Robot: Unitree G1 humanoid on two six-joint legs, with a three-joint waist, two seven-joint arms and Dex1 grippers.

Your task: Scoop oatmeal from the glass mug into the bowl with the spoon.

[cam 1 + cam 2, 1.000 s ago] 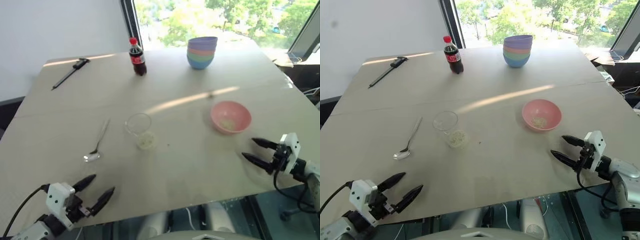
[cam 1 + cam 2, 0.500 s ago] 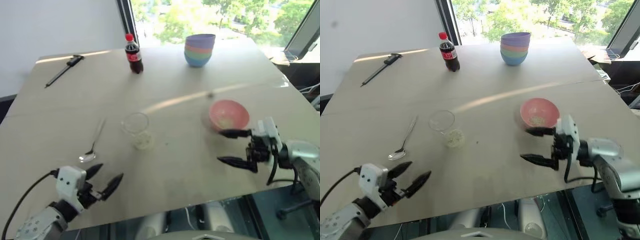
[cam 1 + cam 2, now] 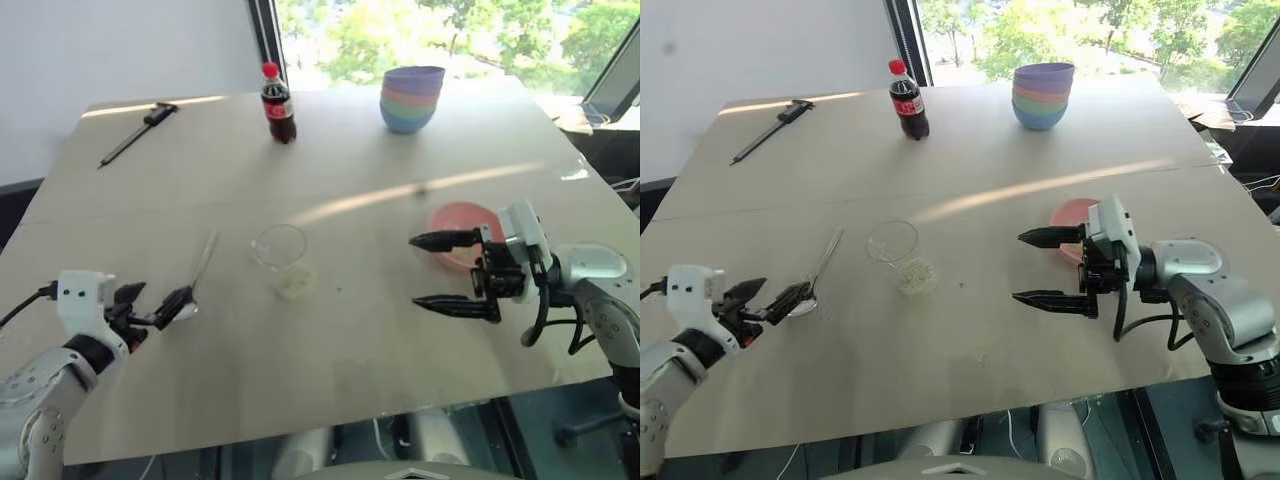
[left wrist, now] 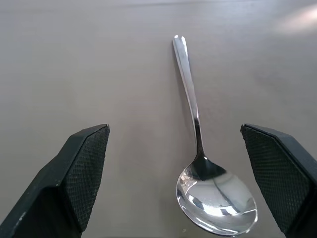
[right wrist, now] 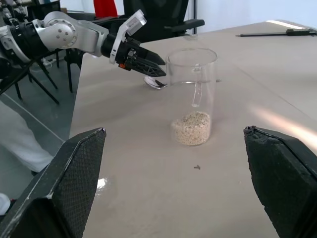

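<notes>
The shiny silver metal spoon [image 4: 198,144] lies flat on the pale wooden tabletop [image 3: 350,170], its oval bowl just ahead of the left tool [image 3: 153,306] and between that tool's two black fingers [image 4: 81,168], which stand wide apart and touch nothing; the long thin handle runs straight away from the tool. The right tool [image 3: 1040,268], its fingers also spread wide and empty, points across the tabletop toward the small clear glass mug [image 5: 192,94], which stands upright well ahead of it with a small pale beige clump of oatmeal [image 5: 191,128] in its bottom. The mug sits between the two tools, with the spoon just beyond it as seen from the right tool. The shallow pink plastic bowl [image 3: 455,217] rests close behind the right tool, partly hidden by it.
</notes>
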